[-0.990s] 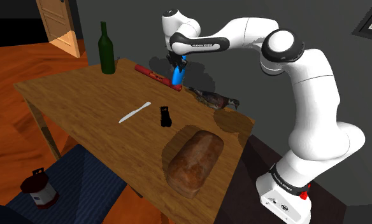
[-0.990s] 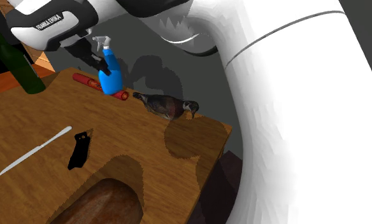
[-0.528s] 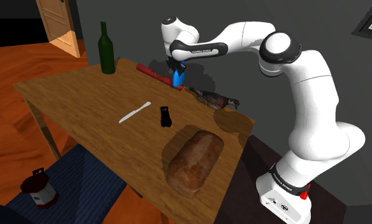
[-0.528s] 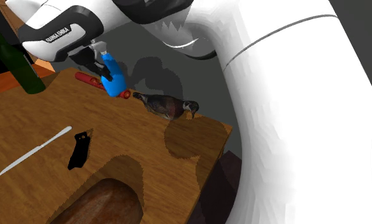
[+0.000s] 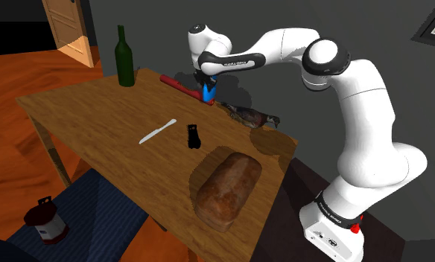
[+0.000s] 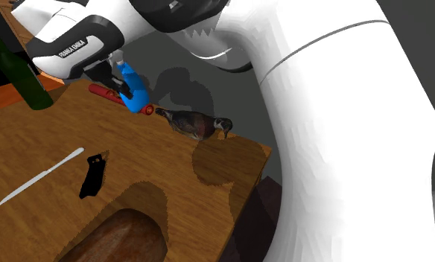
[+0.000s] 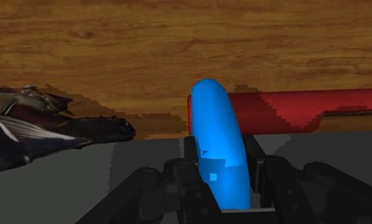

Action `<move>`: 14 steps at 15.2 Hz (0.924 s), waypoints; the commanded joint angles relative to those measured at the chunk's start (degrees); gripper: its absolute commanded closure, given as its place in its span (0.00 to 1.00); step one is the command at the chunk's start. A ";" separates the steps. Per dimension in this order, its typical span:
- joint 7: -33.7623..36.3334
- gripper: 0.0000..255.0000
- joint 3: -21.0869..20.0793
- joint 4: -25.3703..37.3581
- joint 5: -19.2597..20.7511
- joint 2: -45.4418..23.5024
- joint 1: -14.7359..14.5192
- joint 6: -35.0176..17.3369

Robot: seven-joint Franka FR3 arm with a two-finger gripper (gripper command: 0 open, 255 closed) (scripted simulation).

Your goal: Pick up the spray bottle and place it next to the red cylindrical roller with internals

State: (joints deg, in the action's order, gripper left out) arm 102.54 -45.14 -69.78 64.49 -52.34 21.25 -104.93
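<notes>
The gripper [image 5: 207, 80] [image 6: 113, 75] [image 7: 221, 151] is closed on the blue spray bottle [image 5: 209, 92] [image 6: 134, 88] [image 7: 216, 127]. In the wrist view its black fingers [image 7: 253, 156] press against the bottle's body from both sides. The bottle hangs from the gripper at the far edge of the wooden surface [image 5: 97, 112] [image 6: 171, 171] [image 7: 178, 38]. In the second exterior view it is tilted, with its white nozzle up by the hand and its base slanting down towards that view's right. The base sits right at the end of the red roller [image 5: 175, 82] [image 6: 100, 91] [image 7: 286, 109], which lies flat along the far edge. Whether the base touches the surface or the roller cannot be told. Just to the shoulder view's right of the bottle, a dark brown bird figure [image 5: 249, 115] [image 6: 197, 123] [image 7: 44, 127] lies near the same edge, close to the bottle but apart from it. A dark green glass bottle [image 5: 124, 58] [image 6: 22, 74] stands upright at the far left corner in the shoulder view, well apart from the roller's other end. Nearer the middle of the surface lie a pale knife [image 5: 158, 131] [image 6: 41, 176] and, just beside it, a small black object [image 5: 193, 136] [image 6: 94, 176]. A large brown loaf [image 5: 229, 186] [image 6: 119, 238] lies at the near edge. On the floor below, a red and white can [image 5: 46, 222] stands on a blue rug [image 5: 97, 208].
</notes>
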 commanded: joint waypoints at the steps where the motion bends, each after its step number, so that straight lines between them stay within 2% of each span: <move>1: -0.07 1.00 0.12 -0.16 -0.16 -0.59 -0.01 0.08; 2: -0.07 1.00 0.09 -0.16 -0.14 -0.59 0.01 0.08; 3: 0.10 0.00 0.09 -0.58 -0.11 -0.50 0.21 -0.14; 8: -0.07 0.00 0.09 -0.17 -0.14 -0.59 0.01 0.08; 12: -0.69 0.00 -1.69 0.49 -2.14 2.64 -1.02 4.06; 14: -0.68 0.00 -1.70 0.48 -2.14 2.64 -1.01 4.05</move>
State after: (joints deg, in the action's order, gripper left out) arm 101.95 -46.76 -69.51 62.47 -49.80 20.37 -101.20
